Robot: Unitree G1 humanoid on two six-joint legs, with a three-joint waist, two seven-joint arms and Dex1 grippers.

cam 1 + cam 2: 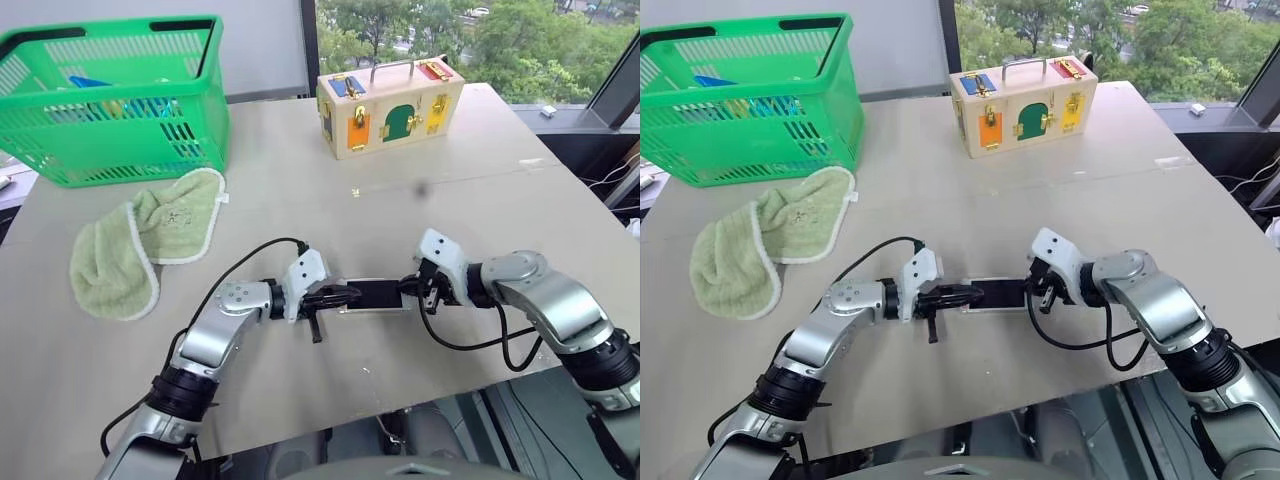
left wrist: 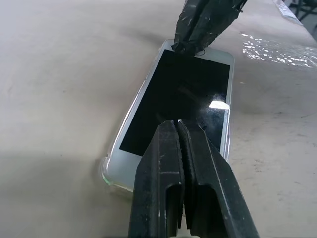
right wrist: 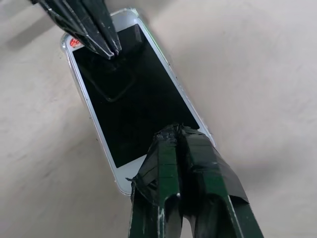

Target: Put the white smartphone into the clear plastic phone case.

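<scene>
Near the front edge of the table (image 1: 330, 380), the white smartphone (image 2: 178, 99) lies flat with its black screen up, sitting inside the clear plastic phone case (image 2: 110, 166), whose glossy rim shows along the phone's edges and around its corners. The left hand (image 1: 342, 296) comes in from the robot's left with its two black fingers pressed together, empty, their tips over the phone's left end; in the left wrist view they lie low over the screen, though I cannot tell whether they actually touch the glass. The right hand (image 1: 410, 288) meets the phone from the opposite side, its fingers likewise pressed together and holding nothing, tips at the right end of the screen. The phone sits between the two hands, lengthwise across the robot's front. Farther back on the left, a pale green towel (image 1: 140, 250) lies crumpled on the table, and just behind it stands a green plastic basket (image 1: 120, 140) with some items inside. At the far middle of the table stands a wooden latch box (image 1: 390, 105) with coloured little doors and a metal handle on top.
</scene>
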